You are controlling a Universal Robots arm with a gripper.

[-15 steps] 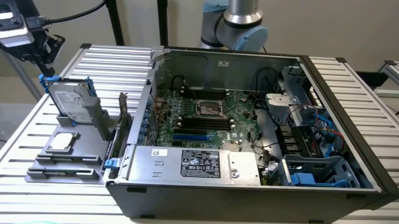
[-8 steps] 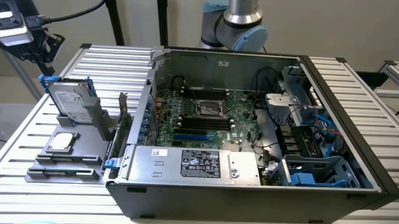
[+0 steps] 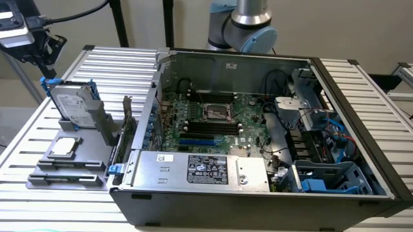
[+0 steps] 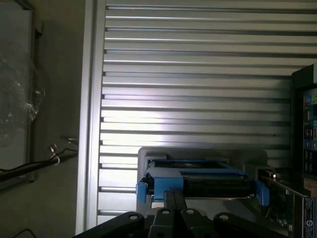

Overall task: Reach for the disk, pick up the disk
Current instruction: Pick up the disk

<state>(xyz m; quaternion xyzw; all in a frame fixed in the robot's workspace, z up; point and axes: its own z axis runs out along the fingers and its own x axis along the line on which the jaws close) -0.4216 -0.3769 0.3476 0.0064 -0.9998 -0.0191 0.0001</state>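
The disk (image 3: 73, 102) is being held on edge, leaning, in a slot of the grey holder (image 3: 96, 150) on the slatted table (image 3: 116, 63), to the exterior view's left of the open computer case (image 3: 258, 208). In the wrist view its blue-railed upper edge is being seen just ahead of the gripper (image 4: 174, 198), whose fingers are being pressed together on nothing. In the exterior view the disk's white label, the small chip (image 3: 65, 146) lower on the holder and the arm (image 3: 248, 21) behind the case are being shown.
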